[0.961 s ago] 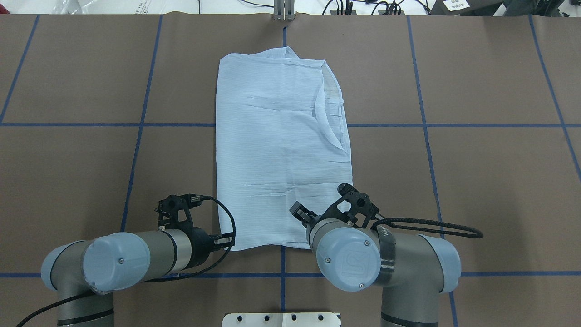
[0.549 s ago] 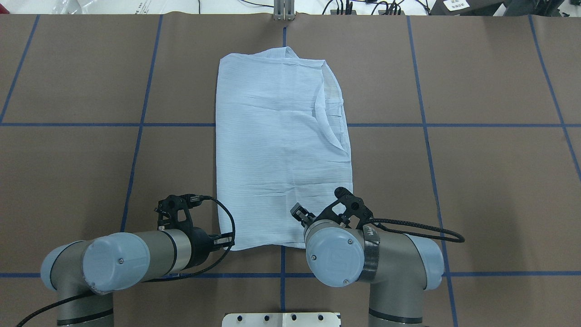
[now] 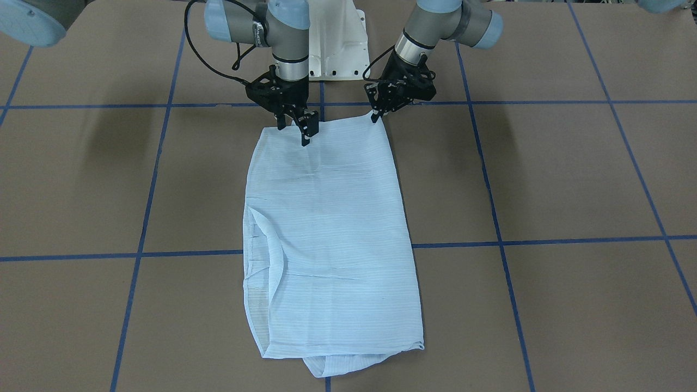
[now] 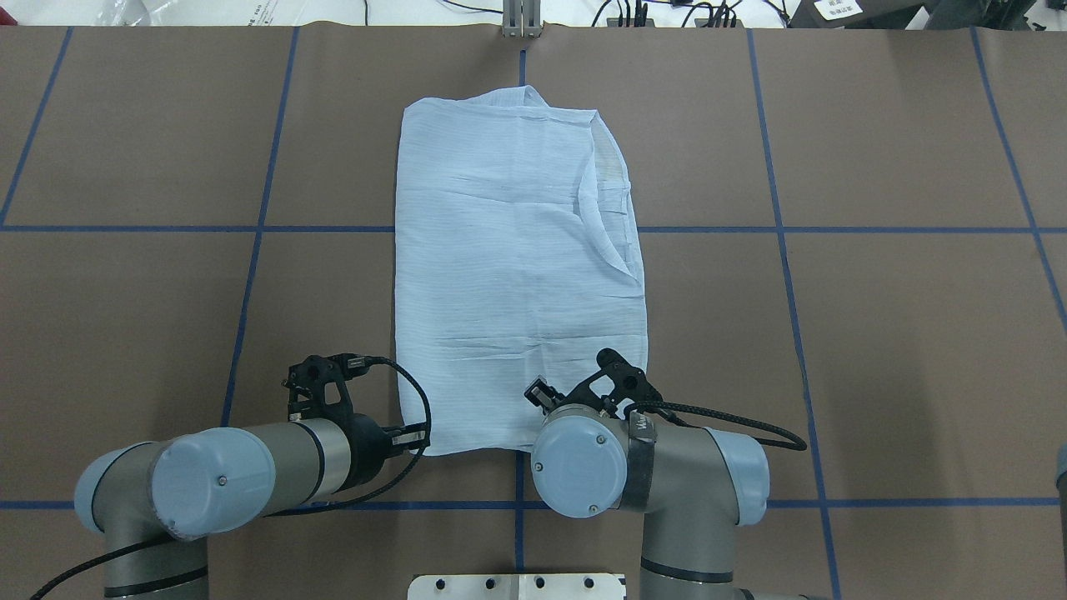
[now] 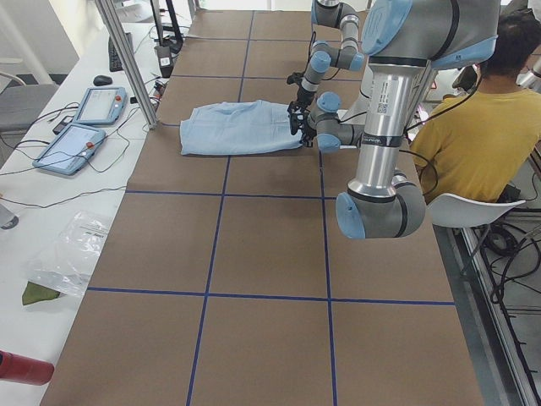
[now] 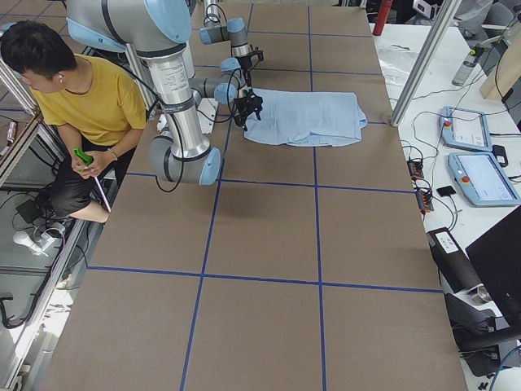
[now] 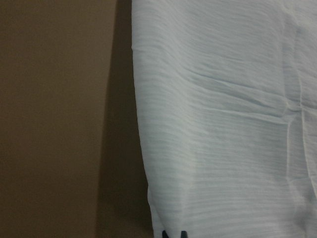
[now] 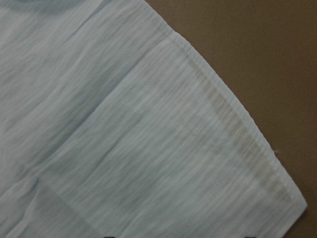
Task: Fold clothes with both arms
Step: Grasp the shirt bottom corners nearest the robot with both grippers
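Since a second ago the right arm (image 4: 667, 479) has swung inward toward the middle of the bench (image 4: 875, 333), so its blue joint cap now sits closer to the centre line, while the left arm (image 4: 250, 467) has kept its place; the shirt (image 4: 517, 250) has not shifted, lying flat at the bench's centre, folded into a long rectangle that runs away from the robot and crosses one of the blue tape lines (image 4: 167, 228); a folded-in panel with a curved edge lies along its right side, and a little cloth peeks out from under the far end; the right hand (image 3: 294, 132) is spread wide, its fingers (image 3: 305, 136) pointing down at the near hem, a little in from that hem's right corner, one tip at the edge and the other over the cloth; whether they touch it is unclear; the left hand (image 3: 375, 115) has its fingers drawn close together on the near left corner of the hem, and its wrist view shows two dark tips almost side by side with cloth between them, so it looks pinched on the shirt; white marks on the black band (image 4: 638, 454) around the right arm and print on a sticker (image 5: 385, 95) on the left arm's tube are too small to read.
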Controlling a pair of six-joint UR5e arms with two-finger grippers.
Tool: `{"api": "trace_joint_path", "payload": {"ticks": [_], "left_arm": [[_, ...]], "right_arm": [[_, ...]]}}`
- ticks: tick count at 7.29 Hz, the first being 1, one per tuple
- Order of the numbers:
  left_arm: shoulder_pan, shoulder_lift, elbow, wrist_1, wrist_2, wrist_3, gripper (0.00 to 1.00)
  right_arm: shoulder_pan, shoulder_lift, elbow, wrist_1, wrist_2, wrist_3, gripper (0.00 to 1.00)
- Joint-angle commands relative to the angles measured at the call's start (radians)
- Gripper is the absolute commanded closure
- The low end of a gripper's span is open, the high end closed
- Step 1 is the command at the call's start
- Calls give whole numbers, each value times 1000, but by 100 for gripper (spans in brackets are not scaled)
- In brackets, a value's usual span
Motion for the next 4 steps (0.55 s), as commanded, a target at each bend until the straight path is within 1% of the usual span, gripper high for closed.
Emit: {"api": "trace_joint_path", "payload": {"ticks": [1,2,4], "left_arm": [[0,2,0,0,1,0,100],[0,2,0,0,1,0,100],[0,2,0,0,2,0,100]], "right_arm": [[-5,9,-7,-12,5,8,10],[-5,15,-2,-18,5,14,19],[-7,30,1,-19,5,54,60]]}}
